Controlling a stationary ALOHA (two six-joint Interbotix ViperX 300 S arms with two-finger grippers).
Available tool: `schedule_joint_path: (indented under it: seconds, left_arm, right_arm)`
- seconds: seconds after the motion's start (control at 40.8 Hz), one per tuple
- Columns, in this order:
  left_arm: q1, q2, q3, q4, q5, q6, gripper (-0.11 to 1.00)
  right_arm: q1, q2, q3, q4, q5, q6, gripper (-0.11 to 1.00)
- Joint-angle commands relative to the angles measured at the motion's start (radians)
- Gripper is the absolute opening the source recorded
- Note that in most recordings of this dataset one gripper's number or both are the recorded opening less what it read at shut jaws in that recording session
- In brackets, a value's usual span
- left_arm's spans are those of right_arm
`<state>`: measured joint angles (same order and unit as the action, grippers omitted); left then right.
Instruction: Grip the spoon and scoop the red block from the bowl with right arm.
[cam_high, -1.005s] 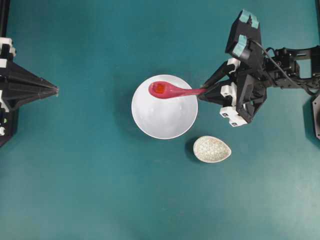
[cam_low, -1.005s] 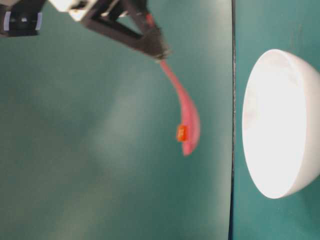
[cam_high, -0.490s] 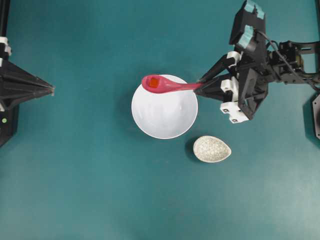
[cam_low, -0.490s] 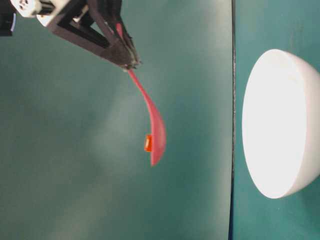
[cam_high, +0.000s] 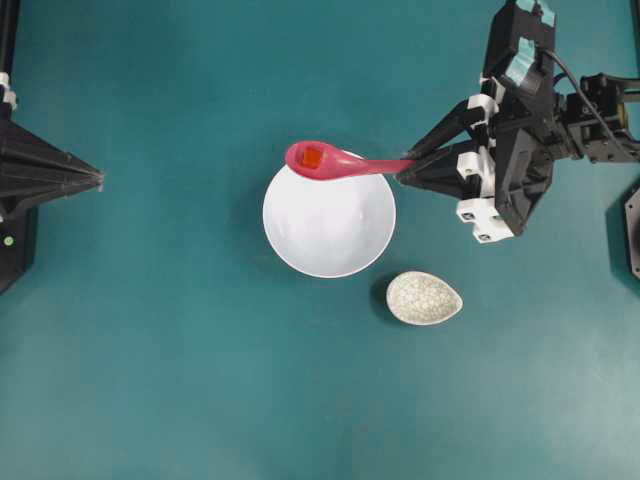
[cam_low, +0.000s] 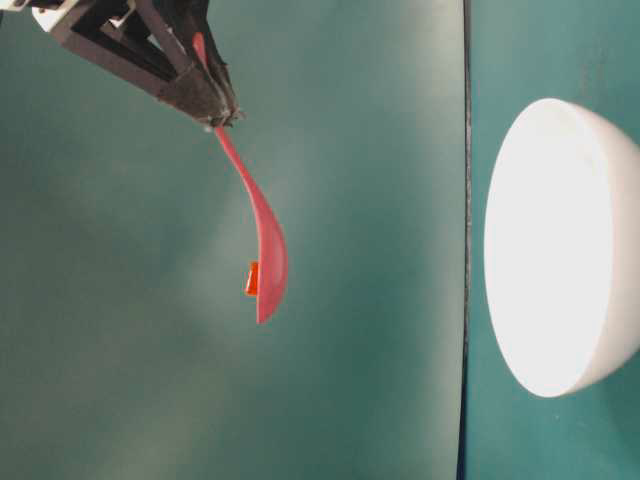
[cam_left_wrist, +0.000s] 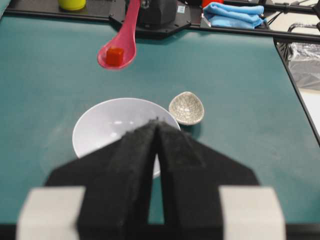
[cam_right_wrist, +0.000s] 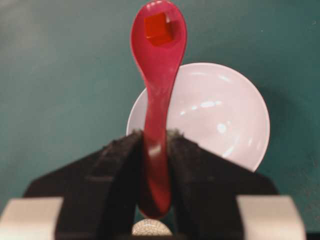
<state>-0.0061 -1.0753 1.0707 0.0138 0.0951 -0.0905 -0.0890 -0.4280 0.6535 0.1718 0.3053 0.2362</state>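
Observation:
My right gripper (cam_high: 402, 171) (cam_right_wrist: 155, 134) is shut on the handle of the pink-magenta spoon (cam_high: 340, 161) (cam_right_wrist: 157, 85). The spoon is lifted well above the table (cam_low: 265, 250), its scoop level over the far rim of the white bowl (cam_high: 329, 214) (cam_right_wrist: 215, 110). The red block (cam_high: 312, 157) (cam_right_wrist: 158, 28) (cam_low: 252, 279) (cam_left_wrist: 115, 55) rests in the scoop. No block shows inside the bowl (cam_left_wrist: 115, 127). At the left edge my left gripper (cam_high: 100, 180) (cam_left_wrist: 157, 122) stays shut and empty, pointing toward the bowl.
A small grey crackle-patterned dish (cam_high: 424, 298) (cam_left_wrist: 186, 107) sits on the teal table to the right of the bowl, below the right arm. A blue cloth (cam_left_wrist: 235, 14) and a yellow object (cam_left_wrist: 72, 4) lie beyond the table's far edge.
The right gripper has raised the spoon with the red block clear of the bowl. The scoop has drifted toward the bowl's far rim. The left arm has drawn back slightly toward the left edge.

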Motion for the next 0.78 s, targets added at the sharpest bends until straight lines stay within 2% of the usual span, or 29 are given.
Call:
schedule_joint_path:
  seconds: [0.0, 0.76]
  left_arm:
    - [0.0, 0.008, -0.031, 0.002, 0.0, 0.002, 0.0]
    - [-0.002, 0.005, -0.031, 0.002, -0.002, 0.002, 0.0]
  right_arm:
    - [0.0, -0.017, -0.018, -0.002, -0.003, -0.002, 0.23]
    - [-0.002, -0.017, -0.018, -0.002, -0.003, -0.002, 0.23]
